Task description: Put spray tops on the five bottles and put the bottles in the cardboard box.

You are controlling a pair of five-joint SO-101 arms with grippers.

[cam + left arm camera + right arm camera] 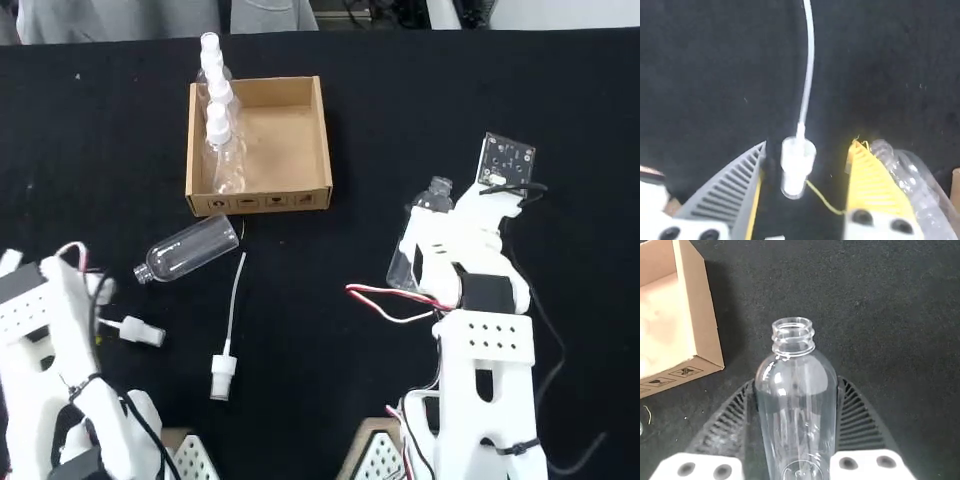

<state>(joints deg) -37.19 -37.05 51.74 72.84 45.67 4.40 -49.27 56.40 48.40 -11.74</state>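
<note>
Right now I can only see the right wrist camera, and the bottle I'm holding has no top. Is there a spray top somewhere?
Observer: Yes, a loose spray top lies on the table, on the arms' side of the cardboard box.
Operator: What's the other arm got?
Observer: The left end effector is open, straddling a second spray top.
Operator: How many bottles are done?
Observer: Three bottles with tops on lie in the box.
</note>
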